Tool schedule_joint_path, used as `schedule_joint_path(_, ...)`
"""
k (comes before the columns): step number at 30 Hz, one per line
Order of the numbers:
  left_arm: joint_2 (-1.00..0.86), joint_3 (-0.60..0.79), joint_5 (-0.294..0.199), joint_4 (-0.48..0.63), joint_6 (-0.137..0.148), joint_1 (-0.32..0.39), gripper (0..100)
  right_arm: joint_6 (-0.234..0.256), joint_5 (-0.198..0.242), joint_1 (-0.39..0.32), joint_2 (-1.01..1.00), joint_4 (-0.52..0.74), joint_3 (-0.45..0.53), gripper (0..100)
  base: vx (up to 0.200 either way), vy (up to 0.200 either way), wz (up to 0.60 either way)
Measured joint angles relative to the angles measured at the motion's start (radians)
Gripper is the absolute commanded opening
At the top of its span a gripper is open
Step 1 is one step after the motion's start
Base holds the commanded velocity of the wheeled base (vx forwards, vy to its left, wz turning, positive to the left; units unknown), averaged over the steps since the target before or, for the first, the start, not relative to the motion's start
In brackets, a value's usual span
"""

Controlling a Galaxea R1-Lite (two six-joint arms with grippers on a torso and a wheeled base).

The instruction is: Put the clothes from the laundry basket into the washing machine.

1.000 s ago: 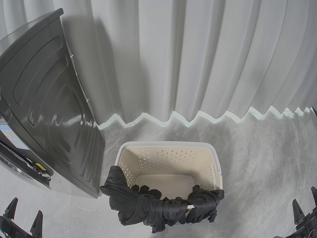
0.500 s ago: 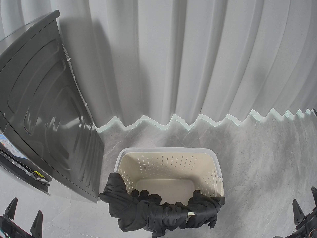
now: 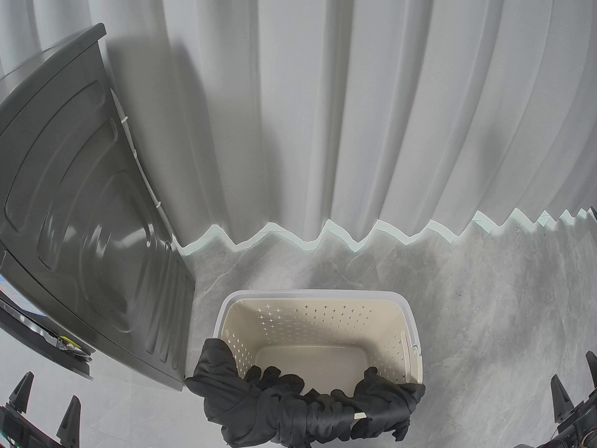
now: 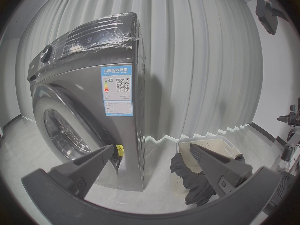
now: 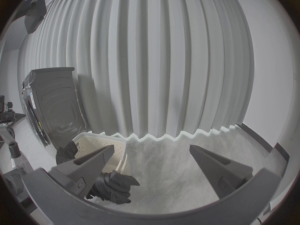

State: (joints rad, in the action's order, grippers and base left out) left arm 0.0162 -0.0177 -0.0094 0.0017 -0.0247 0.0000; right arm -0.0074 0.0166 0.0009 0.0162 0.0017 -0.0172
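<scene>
A cream laundry basket point(image 3: 316, 295) stands on the floor just ahead of me. Black clothes point(image 3: 280, 406) hang bunched over its near rim, and its bottom looks bare. The grey washing machine point(image 3: 81, 231) stands to the left of the basket, its side toward the basket. In the left wrist view the washing machine point(image 4: 93, 110) shows its round front door point(image 4: 62, 135) standing open. My left gripper point(image 3: 48, 398) is open and empty, low at the left, in front of the machine. My right gripper point(image 3: 573, 374) is open and empty, low at the right, apart from the basket point(image 5: 93, 138) and the clothes point(image 5: 115, 185).
A white pleated curtain point(image 3: 348, 94) hangs behind the basket and the machine. Grey marble floor point(image 3: 497, 294) lies open to the right of the basket. A narrow gap separates the basket from the machine's side.
The whole head picture has shifted: basket and clothes sit lower and the machine farther left, so the camera has moved. Both grippers keep their places and stay open.
</scene>
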Motion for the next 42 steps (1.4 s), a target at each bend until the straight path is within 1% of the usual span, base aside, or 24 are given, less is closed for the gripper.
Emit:
schedule_joint_path(7, 0.000, 0.000, 0.000, 0.000, 0.000, 0.000, 100, 0.000, 0.000, 0.000, 0.000, 0.000, 0.000, 100, 0.000, 0.000, 0.00)
schedule_joint_path(13, 0.000, 0.000, 0.000, 0.000, -0.001, 0.000, 100, 0.000, 0.000, 0.000, 0.000, 0.000, 0.000, 100, 0.200, 0.000, 0.00)
schedule_joint_path(42, 0.000, 0.000, 0.000, -0.001, 0.000, 0.000, 100, 0.000, 0.000, 0.000, 0.000, 0.000, 0.000, 100, 0.000, 0.000, 0.00)
